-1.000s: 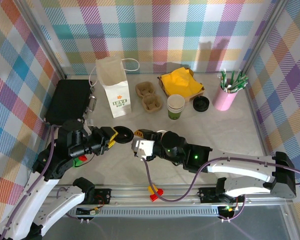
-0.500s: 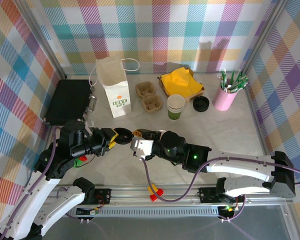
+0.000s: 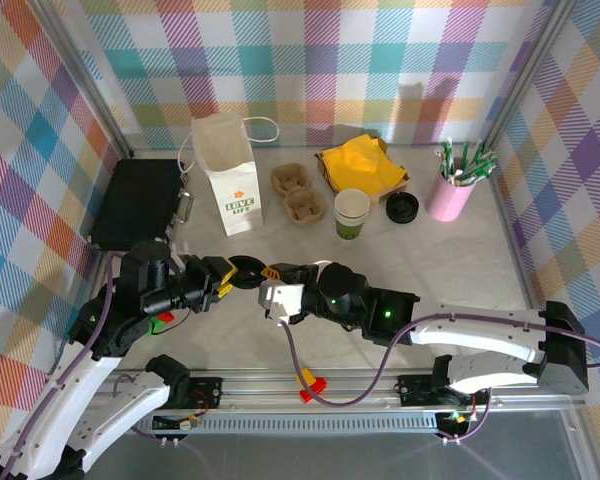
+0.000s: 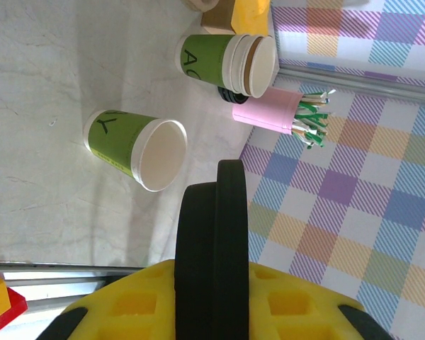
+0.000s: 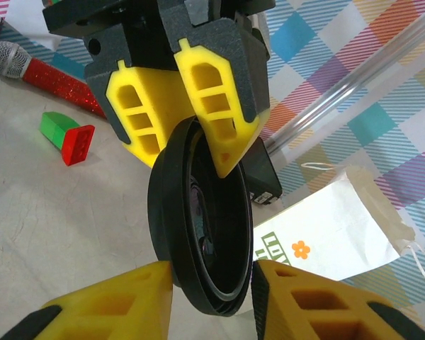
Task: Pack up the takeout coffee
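Note:
A black round lid (image 3: 247, 266) hangs edge-on above the table, with my left gripper (image 3: 230, 272) shut on it. In the left wrist view the lid (image 4: 216, 212) rises from between the yellow fingers (image 4: 127, 304). Beyond it a small green paper cup (image 4: 117, 138) stands with its mouth uncovered; in the top view my right arm hides it. My right gripper (image 3: 270, 272) faces the left one. Its open fingers (image 5: 106, 304) straddle the lower edge of the lid (image 5: 198, 234), while the left gripper's fingers (image 5: 219, 113) pinch the top.
A stack of green cups (image 3: 351, 215) stands mid-table beside a second black lid (image 3: 401, 207). At the back are a white paper bag (image 3: 227, 175), cup carriers (image 3: 295, 195), yellow napkins (image 3: 360, 165) and a pink cup of straws (image 3: 450, 195). A black case (image 3: 138, 200) lies far left.
My right gripper has slid a little left, so its fingers now straddle the lid. The left gripper has kept its hold and barely moved.

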You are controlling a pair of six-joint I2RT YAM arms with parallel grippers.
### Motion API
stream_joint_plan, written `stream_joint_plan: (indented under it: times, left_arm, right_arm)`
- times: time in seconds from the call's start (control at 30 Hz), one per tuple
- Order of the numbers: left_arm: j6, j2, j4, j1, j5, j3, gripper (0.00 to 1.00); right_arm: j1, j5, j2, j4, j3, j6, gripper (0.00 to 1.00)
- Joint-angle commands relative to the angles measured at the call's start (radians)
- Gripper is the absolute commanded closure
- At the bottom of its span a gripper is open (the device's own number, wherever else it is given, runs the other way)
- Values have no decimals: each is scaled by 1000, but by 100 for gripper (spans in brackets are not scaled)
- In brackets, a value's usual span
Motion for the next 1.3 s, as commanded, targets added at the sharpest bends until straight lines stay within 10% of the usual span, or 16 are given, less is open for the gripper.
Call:
stream_joint_plan:
  times: [0.0,0.23,0.43,0.8,1.27]
  left_arm:
    - [-3,4,25,9,29,1,79]
    - [2,12,28,10,30,7,79]
    - [13,14,21,9,23,9,78]
    - [207,18,-74,9,-97,128,29]
    - [551,26,-84,9,-166,133,27]
  right_arm:
    - [10,0,12,12,40,-17,70]
    - [10,8,28,11,45,-28,71]
    - [11,29,32,-19,67,-22,90]
    - [-2,72,2,-214,118,183,100]
    - [-413,-360,-127,-566,230,1050,100]
